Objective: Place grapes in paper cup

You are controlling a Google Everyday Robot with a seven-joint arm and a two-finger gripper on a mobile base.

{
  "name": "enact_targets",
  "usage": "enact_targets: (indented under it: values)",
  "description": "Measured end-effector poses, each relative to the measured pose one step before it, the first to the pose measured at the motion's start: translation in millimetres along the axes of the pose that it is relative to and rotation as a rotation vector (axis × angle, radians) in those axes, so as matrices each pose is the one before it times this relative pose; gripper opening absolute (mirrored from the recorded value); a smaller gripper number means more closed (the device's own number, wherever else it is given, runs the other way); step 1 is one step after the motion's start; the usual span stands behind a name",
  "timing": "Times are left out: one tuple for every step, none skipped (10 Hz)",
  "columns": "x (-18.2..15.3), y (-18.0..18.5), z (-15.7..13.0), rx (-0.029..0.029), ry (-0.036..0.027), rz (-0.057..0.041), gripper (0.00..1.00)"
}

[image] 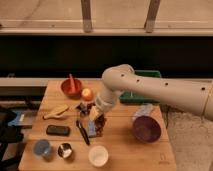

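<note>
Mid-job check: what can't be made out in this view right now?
- Camera view: the gripper, shut, is raised over the table's middle; the wrist hides its contact with the grapes, so held or lying is unclear.
- Camera view: arm cut off by the right edge.

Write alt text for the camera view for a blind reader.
A white robot arm reaches over a wooden table, its shut end effector at dark red grapes beside a blue sponge. A white paper cup stands empty near the table's front edge.

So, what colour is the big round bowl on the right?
Purple bowl, camera view; gripper by the blue sponge.
</note>
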Motion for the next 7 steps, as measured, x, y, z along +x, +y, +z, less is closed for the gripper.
enact_targets:
  values:
    - [0.02,-0.03,0.13,-0.00013,0.00020,0.00005,0.00]
    - [0.13,0.07,0.06,0.00027,0.00029,-0.00023,0.00]
    - [0.95,0.17,-0.16,0.00430,0.00168,-0.00169,0.00]
    - [3.18,2.31,0.82,0.00757,0.00447,-0.00216,0.00]
    - [5.12,7.86,0.61,0.00853,-0.00048,-0.00310,0.00]
    - [8.25,9.90,1.83,0.00683,-0.00071,-0.00046,0.00]
    - [10.33,11.90,0.38,0.00896,-0.00483,-0.00072,0.00]
